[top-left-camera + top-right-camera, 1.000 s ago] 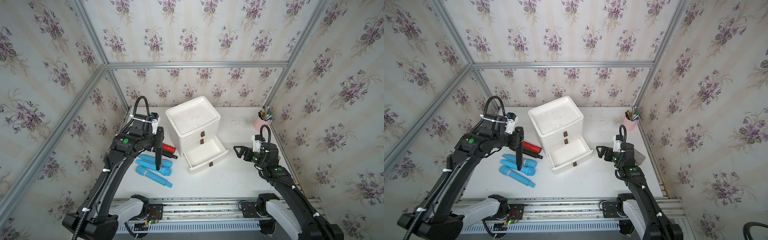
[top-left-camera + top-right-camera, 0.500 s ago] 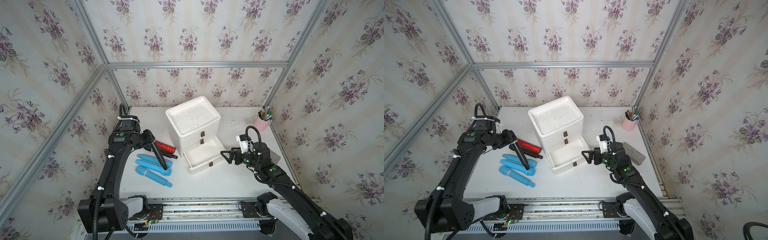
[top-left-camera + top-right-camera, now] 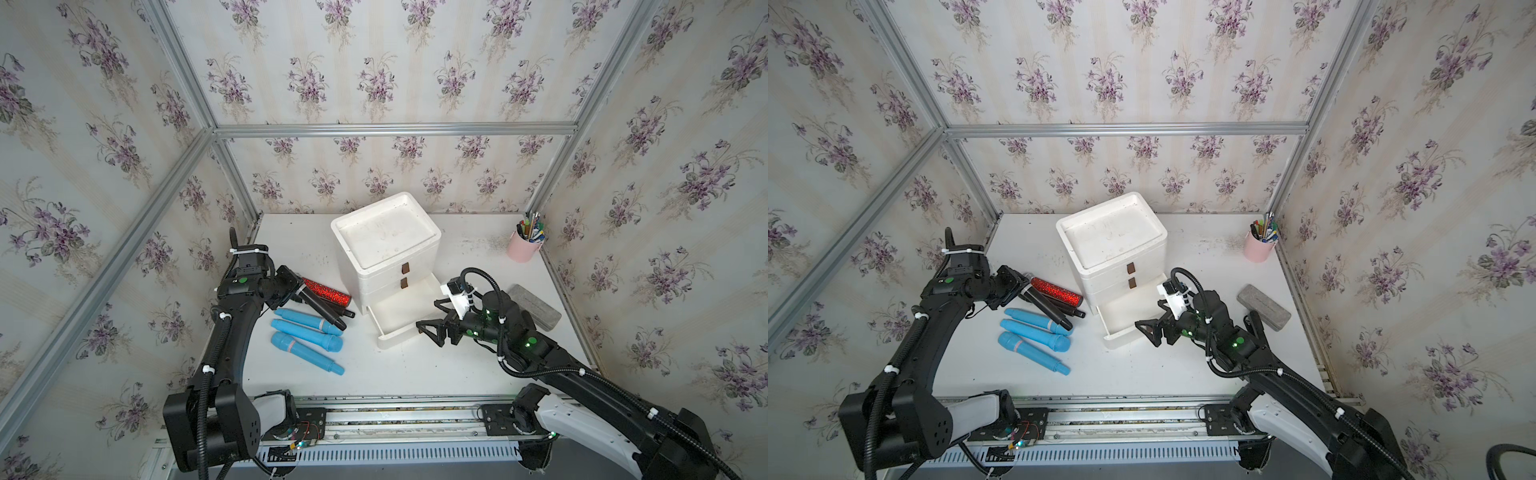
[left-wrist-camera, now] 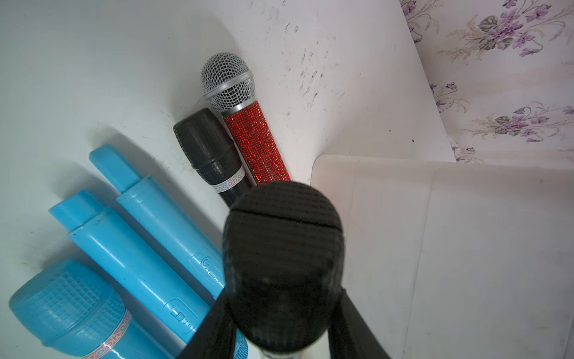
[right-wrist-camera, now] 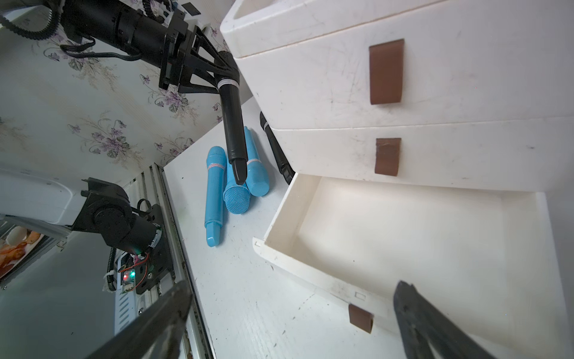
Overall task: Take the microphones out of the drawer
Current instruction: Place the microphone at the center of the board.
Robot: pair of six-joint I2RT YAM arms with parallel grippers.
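We find the microphone (image 3: 322,309) clamped in the left end effector (image 3: 296,291), slanting away from it. Its far tip is over a row of three microphones (image 3: 307,337) lying on the desk (image 3: 395,374). Just beyond that end effector, two more microphones (image 3: 328,292) lie against the drawer unit (image 3: 386,241). The open bottom drawer (image 3: 395,338) sits directly ahead of the right end effector (image 3: 432,319). Behind that end effector lies a block (image 3: 534,307), and a cup of pens (image 3: 524,249) stands well apart from it, toward the back wall.

white table (image 3: 415,374) | drawer unit (image 3: 386,241) | blue microphones (image 3: 307,332) | red microphone (image 3: 326,291) | pen cup (image 3: 523,251) | eraser (image 3: 534,306)
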